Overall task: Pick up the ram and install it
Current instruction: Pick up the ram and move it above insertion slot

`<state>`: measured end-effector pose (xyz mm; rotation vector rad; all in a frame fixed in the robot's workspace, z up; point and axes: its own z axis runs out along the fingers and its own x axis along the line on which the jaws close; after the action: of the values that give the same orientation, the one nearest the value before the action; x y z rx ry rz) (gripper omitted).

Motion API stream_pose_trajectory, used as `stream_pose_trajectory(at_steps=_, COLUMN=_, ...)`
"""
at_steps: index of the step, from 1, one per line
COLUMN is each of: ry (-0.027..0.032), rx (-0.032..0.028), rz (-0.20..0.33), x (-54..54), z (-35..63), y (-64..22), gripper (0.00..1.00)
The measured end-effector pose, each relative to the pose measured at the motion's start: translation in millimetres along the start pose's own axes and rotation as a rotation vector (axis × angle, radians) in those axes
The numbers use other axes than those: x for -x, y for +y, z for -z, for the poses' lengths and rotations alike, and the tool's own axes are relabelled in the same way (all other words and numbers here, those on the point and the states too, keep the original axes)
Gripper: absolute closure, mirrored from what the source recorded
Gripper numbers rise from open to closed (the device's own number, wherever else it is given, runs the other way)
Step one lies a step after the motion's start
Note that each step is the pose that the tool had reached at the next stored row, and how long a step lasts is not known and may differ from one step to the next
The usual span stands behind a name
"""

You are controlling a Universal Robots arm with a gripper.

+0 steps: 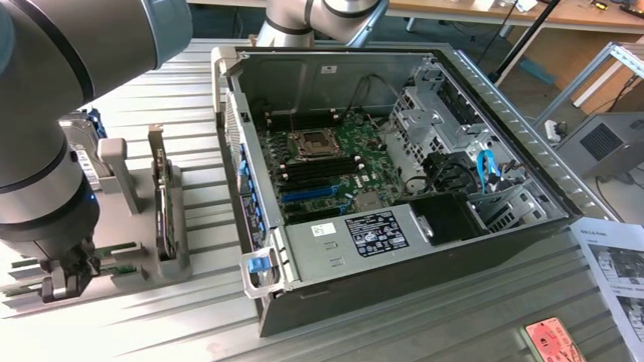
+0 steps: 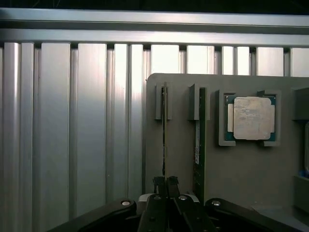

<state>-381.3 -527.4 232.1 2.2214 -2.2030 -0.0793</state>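
Observation:
The ram (image 2: 164, 135) stands on its edge in a slot of the grey holder plate (image 2: 178, 159), seen as a thin dark strip. My gripper (image 2: 165, 182) sits low over that slot, its fingers (image 2: 159, 182) shut on the middle of the ram. A second green stick with a pale label (image 2: 199, 140) stands in the neighbouring slot. In the exterior view, my gripper (image 1: 62, 283) is down at the holder at that view's lower left, well away from the open computer case (image 1: 483, 98) and its green motherboard (image 1: 337, 162).
A square silver processor chip (image 2: 251, 117) lies in a pocket of the holder plate beside the sticks. Grey upright stands (image 1: 166, 226) rise between my arm and the case. A printed sheet (image 1: 614, 264) and a red card (image 1: 553, 339) lie at the exterior view's right.

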Motion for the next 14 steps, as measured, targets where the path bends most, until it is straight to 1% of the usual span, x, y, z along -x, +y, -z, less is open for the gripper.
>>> stream_pose_trajectory(at_steps=14, ry=0.0, rx=0.0, rz=0.0, x=1.0, z=19.5, y=0.8, gripper=0.88)
